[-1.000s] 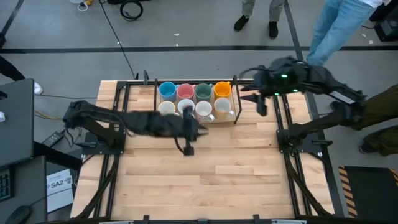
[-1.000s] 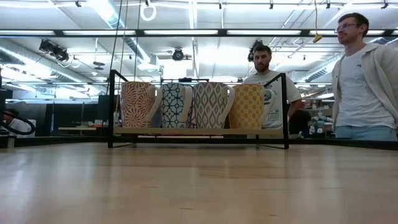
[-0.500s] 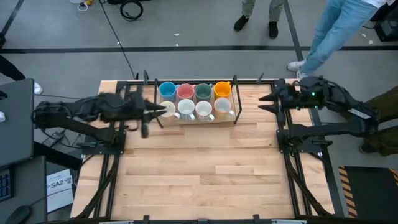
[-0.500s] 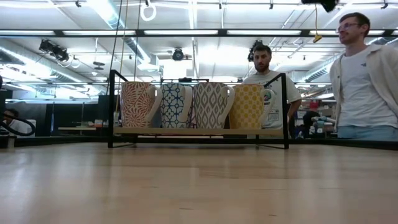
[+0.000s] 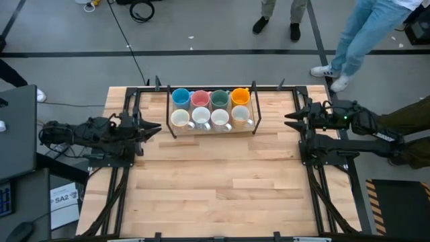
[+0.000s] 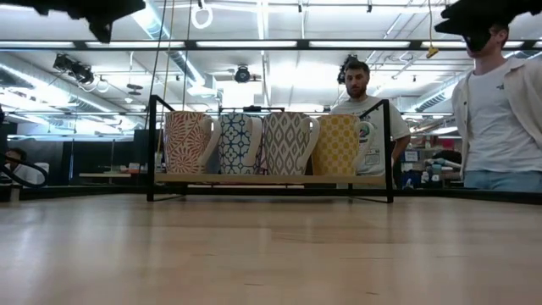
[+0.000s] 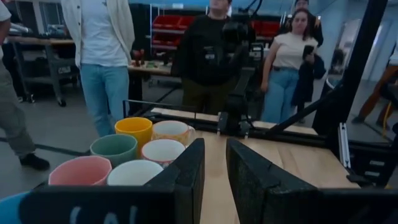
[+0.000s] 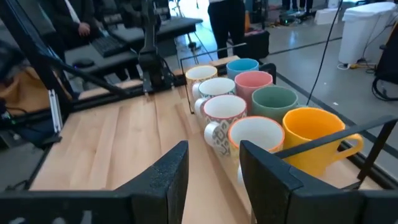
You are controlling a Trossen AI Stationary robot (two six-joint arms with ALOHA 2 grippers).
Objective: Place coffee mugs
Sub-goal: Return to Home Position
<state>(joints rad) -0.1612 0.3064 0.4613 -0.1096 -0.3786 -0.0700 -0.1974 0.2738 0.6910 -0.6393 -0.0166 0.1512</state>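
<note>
Eight coffee mugs stand upright in two rows in a black wire rack (image 5: 255, 124) at the far middle of the table. The far row is blue (image 5: 180, 97), pink (image 5: 200, 99), green (image 5: 220, 99) and orange (image 5: 240, 97). The near row is four pale patterned mugs (image 5: 210, 118). My left gripper (image 5: 153, 128) hovers over the table's left side and points level toward the rack. It is open by a narrow gap (image 7: 214, 180), with nothing between its fingers. My right gripper (image 5: 290, 115) hovers at the right side, facing the rack, also open (image 8: 214, 180) and holding nothing.
Bare wooden table top (image 5: 215, 181) stretches from the rack to the near edge. The arms' black base frames (image 5: 114, 161) (image 5: 322, 158) stand along the left and right edges. People (image 6: 360, 127) (image 6: 495, 110) stand beyond the far edge.
My left gripper has drawn back from in front of the rack toward the table's left edge, staying at the same height. My right gripper has pulled back toward the right edge and come down. Both now show at the top of the low view. The mugs have stayed in place.
</note>
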